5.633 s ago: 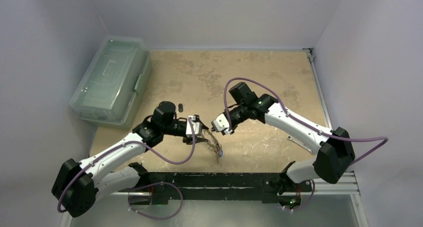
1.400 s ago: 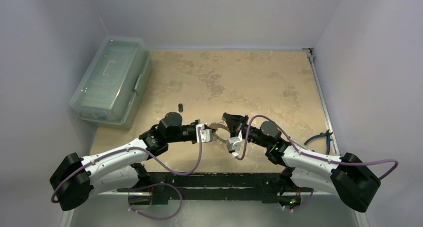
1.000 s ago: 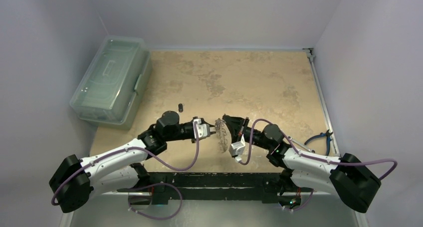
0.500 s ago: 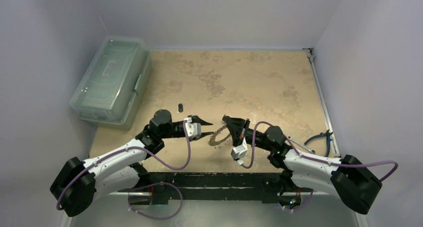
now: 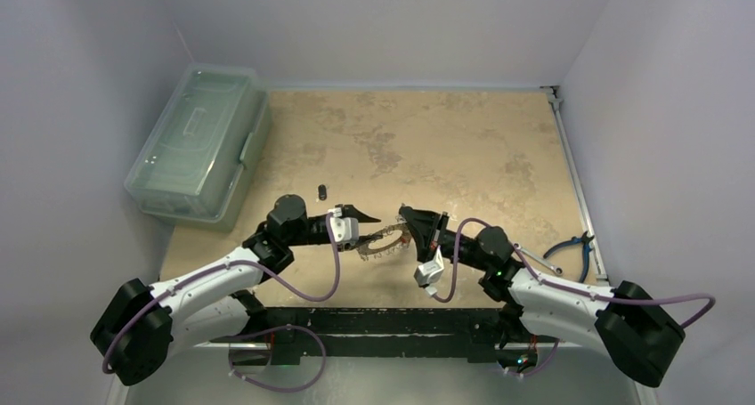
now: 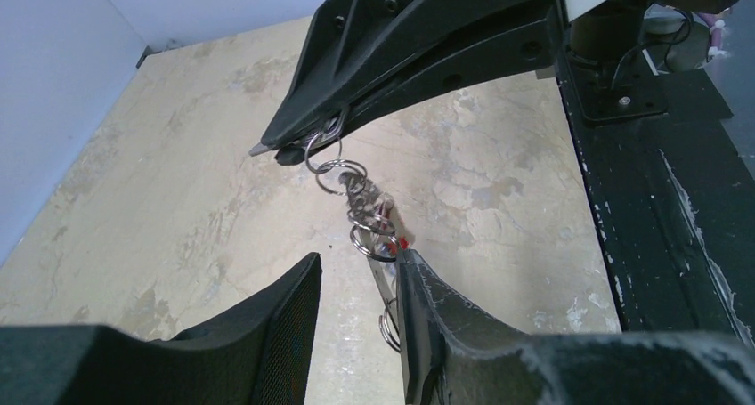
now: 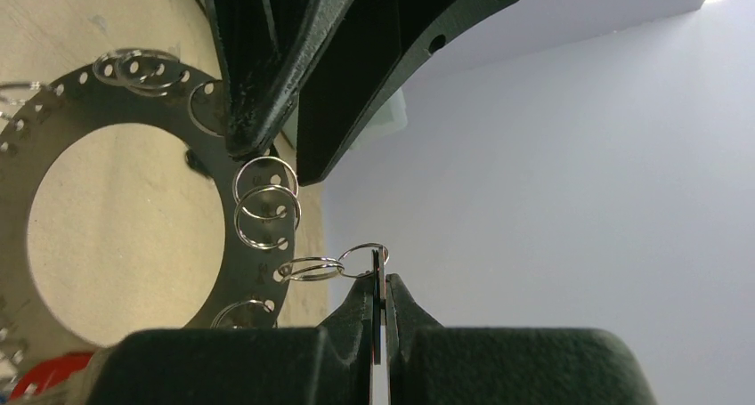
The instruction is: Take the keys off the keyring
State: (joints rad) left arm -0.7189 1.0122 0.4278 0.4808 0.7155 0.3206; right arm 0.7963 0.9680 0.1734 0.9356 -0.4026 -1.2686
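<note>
Mid-desk (image 5: 445, 138), close in front of the bases, the two arms meet nose to nose with the keyring (image 7: 249, 280) slung between them, apparently clear of the surface. The right claw (image 7: 383, 282) is clenched tight on a thin dark sliver, most likely a key (image 7: 379, 261) seen edge-on, though the angle is too poor to be sure. That sliver is chained to the ring's perforated rim by a pair of small split rings (image 7: 265, 211).

Across from it, the left claw (image 6: 356, 263) is released, its fingers parted and grasping nothing. From its own camera, the ring's edge and a tangle of little rings run down through the gap, pressed close against one finger. From the right wrist camera, one black fingertip sits right at the plate's rim. So the whole ring hangs off the right claw's pinch alone.

The step in hand looks like setting up a pull-apart, with one side anchoring the key and the other about to take the ring. No key has visibly come free in this exchange. Next, the left claw probably needs to close squarely on the flat plate, beside the loaded hole rather than on the loose rings. Then the right can twist or draw the key's split ring open and off.

The risk is that a grip on the slack rings would just let everything swivel.
</note>
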